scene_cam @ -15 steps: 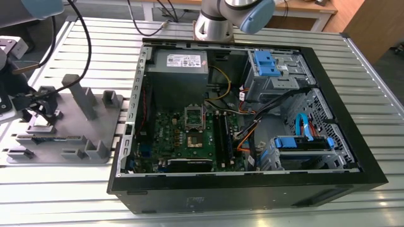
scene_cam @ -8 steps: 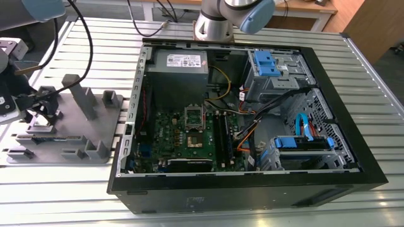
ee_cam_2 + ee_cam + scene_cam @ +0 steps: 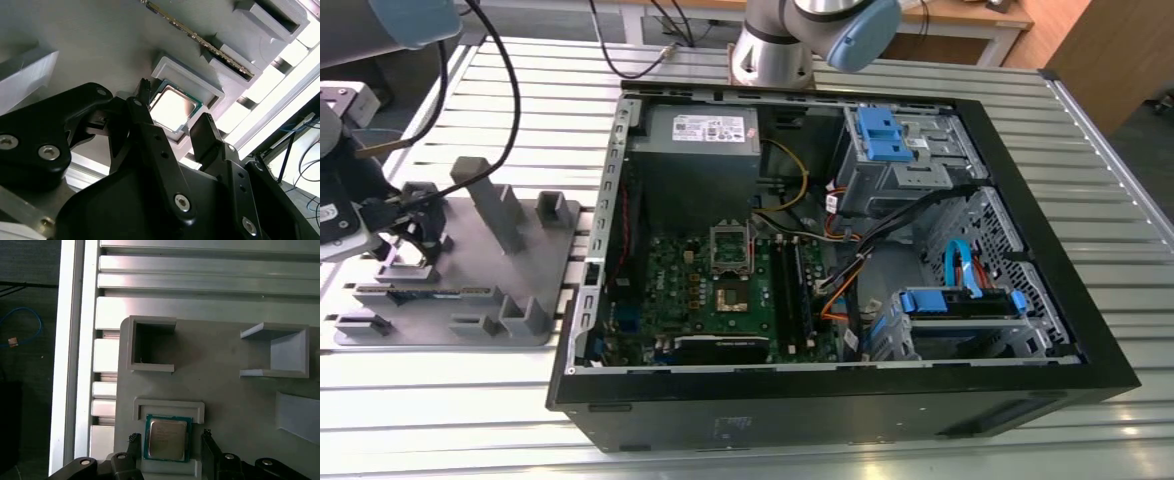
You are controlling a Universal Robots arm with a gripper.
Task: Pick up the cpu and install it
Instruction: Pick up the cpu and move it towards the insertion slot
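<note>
gripper (image 3: 170, 436): fingers apart, one on each side of the cpu (image 3: 167, 439)
cpu: flat in a framed recess of the grey holder plate (image 3: 225, 390)
holder plate: beside the open computer case (image 3: 1067, 330), on the exterior view's left

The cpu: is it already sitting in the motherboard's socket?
No, in the first wrist view the cpu lies in the grey holder, between the open jaws.

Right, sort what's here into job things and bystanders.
Job: cpu; gripper, open, fingers either side of it; motherboard.
Just there: power supply; blue drive bracket; empty holder pocket.
</note>
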